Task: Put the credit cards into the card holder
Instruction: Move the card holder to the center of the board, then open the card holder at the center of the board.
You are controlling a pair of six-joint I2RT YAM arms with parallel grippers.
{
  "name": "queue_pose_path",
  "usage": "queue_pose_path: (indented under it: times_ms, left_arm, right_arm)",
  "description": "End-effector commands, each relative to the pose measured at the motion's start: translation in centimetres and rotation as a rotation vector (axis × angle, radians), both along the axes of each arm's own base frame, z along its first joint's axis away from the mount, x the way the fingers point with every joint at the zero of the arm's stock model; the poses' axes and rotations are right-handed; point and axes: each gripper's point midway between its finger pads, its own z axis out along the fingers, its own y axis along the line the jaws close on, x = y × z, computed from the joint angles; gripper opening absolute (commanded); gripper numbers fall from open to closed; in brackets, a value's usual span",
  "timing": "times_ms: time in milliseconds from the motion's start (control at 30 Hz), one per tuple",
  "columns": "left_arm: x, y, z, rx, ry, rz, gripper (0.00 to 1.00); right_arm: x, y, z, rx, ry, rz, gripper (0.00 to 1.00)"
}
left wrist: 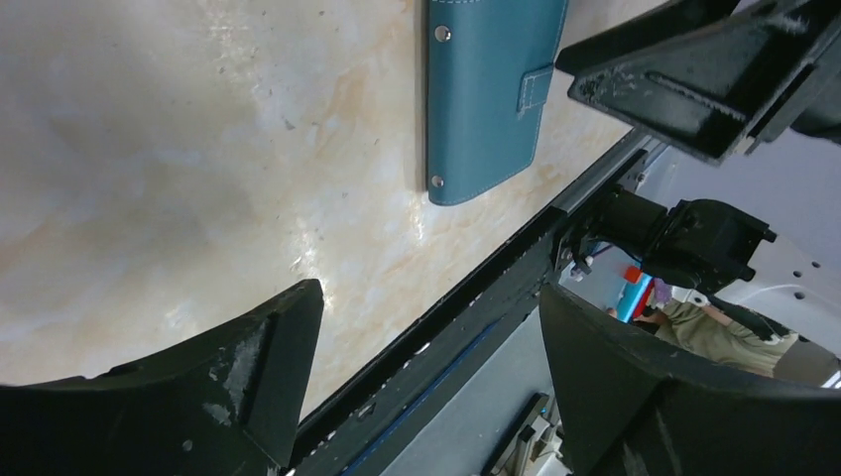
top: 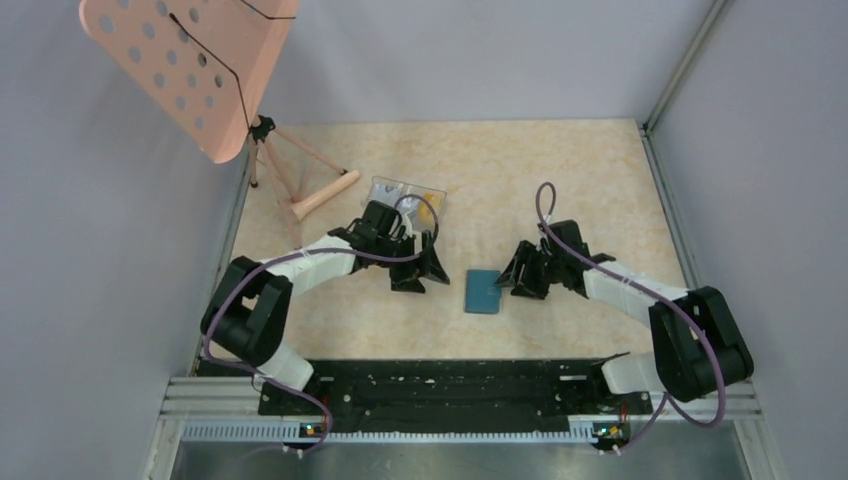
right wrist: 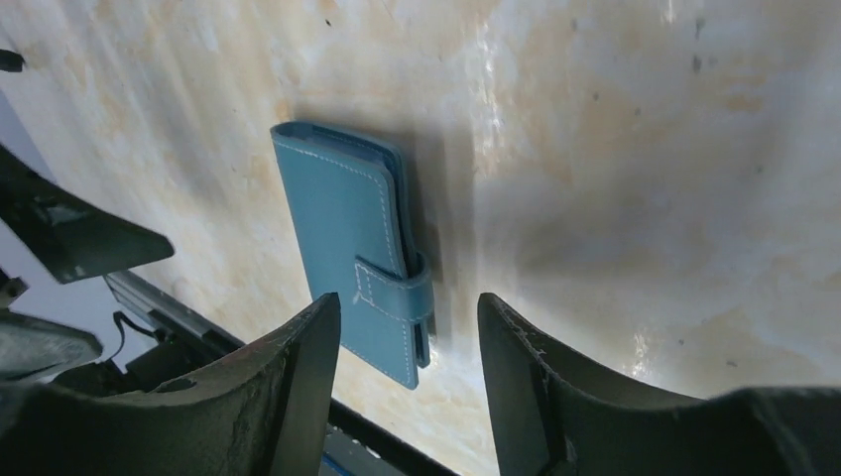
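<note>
**A:** What's sitting around, near to far? A clear box (top: pixel 403 192) at 12 o'clock of the left gripper (left wrist: pixel 431 297), then a pink music stand (top: pixel 185 70) at 10 o'clock in the far corner.

**B:** The card holder (right wrist: pixel 347 238) lies shut on the table (top: pixel 600 180), just off the right gripper (right wrist: pixel 409 302) at its 9 o'clock. Its jaws are half apart, gripping nothing. The left gripper gapes wide and is empty too, with the holder at its 4 o'clock.

**A:** So one holder, one box, and one orange card (top: pixel 428 197) in it. Other cards, can't tell.
</note>
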Motion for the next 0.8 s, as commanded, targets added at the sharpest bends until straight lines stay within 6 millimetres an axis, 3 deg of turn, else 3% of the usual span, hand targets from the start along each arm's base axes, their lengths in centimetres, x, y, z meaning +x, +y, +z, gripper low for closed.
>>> queue_pose_path:
  times_ms: [0, 133, 300, 367, 433, 500, 567, 667, 767]
  left_arm:
    - [1.7, -3.3, -0.1, -0.076, -0.011, 0.011, 0.82]
    - [2.5, -5.4, -2.5, -0.074, 0.050, 0.027, 0.72]
    - [1.5, -8.0, -4.8, -0.084, 0.107, 0.019, 0.64]
    - [0.4, -9.2, -5.2, -0.106, 0.137, -0.003, 0.52]
    - [-0.8, -10.3, -5.5, -0.115, 0.154, -0.023, 0.41]
    - [-1.7, -10.7, -5.6, -0.102, 0.159, -0.028, 0.41]
    - [-2.3, -10.5, -5.6, -0.078, 0.153, -0.020, 0.41]
    - [-2.8, -9.3, -4.5, -0.050, 0.110, -0.008, 0.45]
    - [-3.3, -7.5, -3.2, 0.004, 0.060, 0.006, 0.56]
  right_arm:
    - [0.1, 0.7, 0.7, 0.115, -0.031, -0.075, 0.54]
    - [-0.1, 1.4, 0.1, 0.212, -0.027, -0.087, 0.53]
    - [-0.8, 2.9, -0.3, 0.339, -0.007, -0.053, 0.50]
    - [-0.9, 3.7, 0.6, 0.417, -0.029, -0.036, 0.42]
    - [-0.9, 4.2, 1.5, 0.464, -0.051, -0.014, 0.25]
    - [-1.2, 4.5, 2.1, 0.477, -0.053, 0.011, 0.09]
    - [-1.5, 4.7, 2.9, 0.470, -0.073, 0.038, 0.00]
    - [-2.0, 4.3, 4.5, 0.415, -0.115, 0.076, 0.00]
    - [-2.7, 3.5, 7.0, 0.358, -0.195, 0.116, 0.00]
